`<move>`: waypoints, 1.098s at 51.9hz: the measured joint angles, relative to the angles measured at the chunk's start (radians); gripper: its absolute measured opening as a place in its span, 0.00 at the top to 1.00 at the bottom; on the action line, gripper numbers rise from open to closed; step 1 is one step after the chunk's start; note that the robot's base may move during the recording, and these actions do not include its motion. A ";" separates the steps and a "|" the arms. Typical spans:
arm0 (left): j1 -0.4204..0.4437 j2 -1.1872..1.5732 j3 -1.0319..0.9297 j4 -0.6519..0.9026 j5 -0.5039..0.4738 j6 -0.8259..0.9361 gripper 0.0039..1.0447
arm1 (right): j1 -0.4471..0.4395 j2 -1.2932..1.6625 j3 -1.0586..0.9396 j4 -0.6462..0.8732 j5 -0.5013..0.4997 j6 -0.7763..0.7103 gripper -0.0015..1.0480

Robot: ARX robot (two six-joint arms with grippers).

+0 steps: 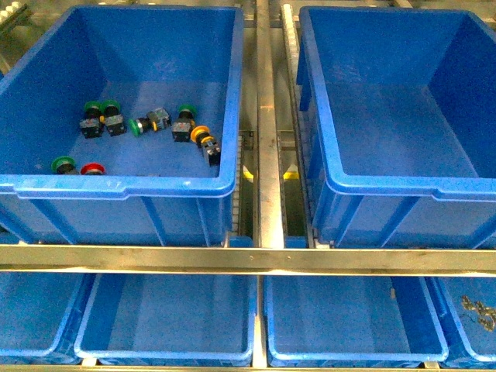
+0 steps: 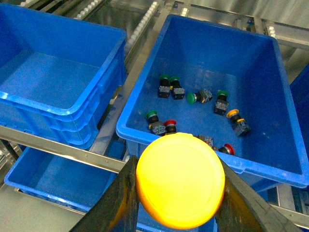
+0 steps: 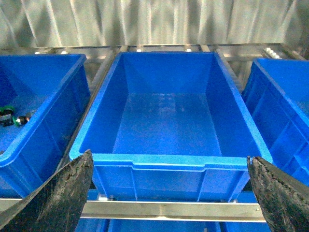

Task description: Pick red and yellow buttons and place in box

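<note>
1. The yellow button [image 2: 179, 180] is clamped by its cap between the fingers of the left gripper [image 2: 181, 195]. It hangs in the air over the near rim of the source crate [image 2: 270, 166]. Holding it by the wide cap gives the fingers a firm seat.
2. The button is not yet in the box [image 1: 387, 116], the doubled-rim crate just beside the source crate, which looks empty. Judged step: carry across and release.
3. Neither arm shows in the front view.
4. The right gripper [image 3: 170, 159] stands with fingers wide apart, holding nothing, facing the box. This probably keeps it out of the left arm's way.
5. Left in the source crate: two red buttons [image 1: 93, 168] near the front wall, another yellow one [image 1: 200, 133] and several green buttons [image 1: 91, 108], which are to stay.
6. Risk: the smooth, round cap may slip during transfer.
</note>
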 joint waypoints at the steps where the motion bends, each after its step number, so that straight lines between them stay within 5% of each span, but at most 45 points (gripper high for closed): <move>1: 0.000 -0.003 -0.002 -0.002 0.001 -0.001 0.68 | 0.000 0.000 0.000 0.000 0.000 0.000 0.07; 24: 0.117 0.097 -0.056 0.147 0.149 -0.010 0.68 | 0.000 0.000 0.000 0.000 0.000 0.000 0.07; 40: 0.246 0.638 0.014 0.611 0.529 -0.277 0.68 | 0.000 0.000 0.000 0.000 0.000 0.000 0.07; 50: 0.111 0.986 0.080 0.990 0.774 -0.581 0.68 | 0.000 0.000 0.000 0.000 0.000 0.000 0.07; 57: -0.029 1.105 0.123 1.136 0.813 -0.706 0.68 | 0.000 0.000 0.000 0.000 0.000 0.000 0.07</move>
